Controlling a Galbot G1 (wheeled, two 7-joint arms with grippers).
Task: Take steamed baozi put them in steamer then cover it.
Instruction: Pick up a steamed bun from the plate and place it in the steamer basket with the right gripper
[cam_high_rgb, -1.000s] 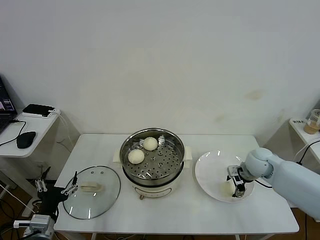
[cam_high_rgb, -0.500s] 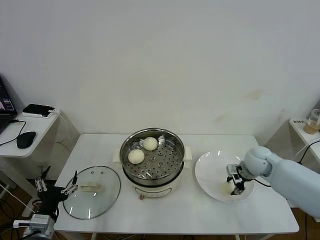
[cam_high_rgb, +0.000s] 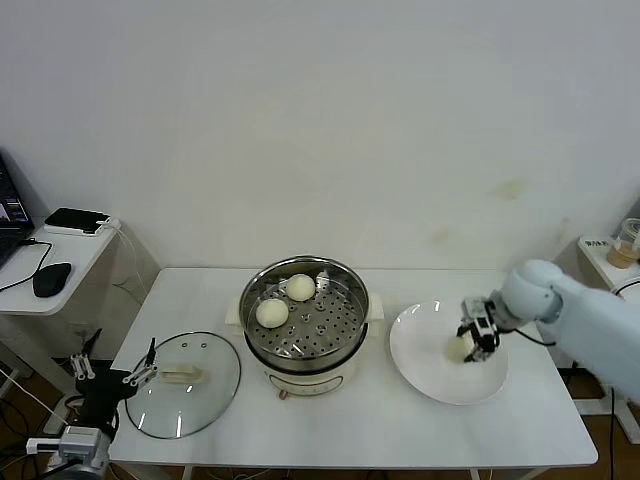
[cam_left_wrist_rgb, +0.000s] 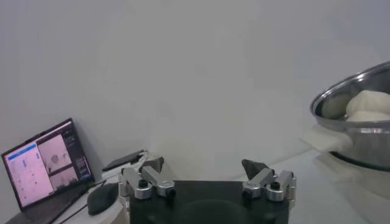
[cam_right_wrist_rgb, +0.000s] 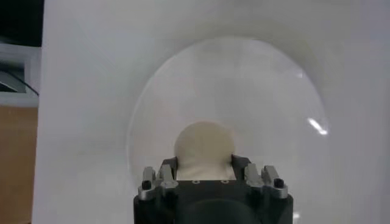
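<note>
Since a second ago, our right gripper (cam_high_rgb: 468, 343) is lifting up off the white plate (cam_high_rgb: 425, 370) with one baozi (cam_high_rgb: 457, 348) between its fingers; earlier it was pressed low against the plate floor with the fingers wider, and now the bun is hanging above the plate's middle. In the right wrist view we are seeing that bun (cam_right_wrist_rgb: 204, 145) clenched between both fingers (cam_right_wrist_rgb: 160, 173), with the plate (cam_right_wrist_rgb: 152, 103) below it and apart from it.

We are keeping our left gripper (cam_high_rgb: 112, 376) parked off the table's near left corner, just beside the rim of the cover (cam_high_rgb: 183, 384), which is lying flat on the white table (cam_high_rgb: 330, 430) with its cream handle up. From the left wrist view, these fingers (cam_left_wrist_rgb: 149, 172) are standing wide apart, holding nothing.

We are looking at the steamer (cam_high_rgb: 304, 320) standing at the table's middle, between the cover and the plate, uncovered. Two baozi are sitting on its perforated tray: one (cam_high_rgb: 272, 313) toward the left side, the other (cam_high_rgb: 300, 287) toward the back. The left wrist view is catching the steamer's steel wall (cam_left_wrist_rgb: 359, 137) with a bun showing over the rim.

A side desk at far left is carrying a laptop (cam_left_wrist_rgb: 46, 163), a mouse (cam_high_rgb: 52, 278) and a dark flat device (cam_high_rgb: 76, 219).
</note>
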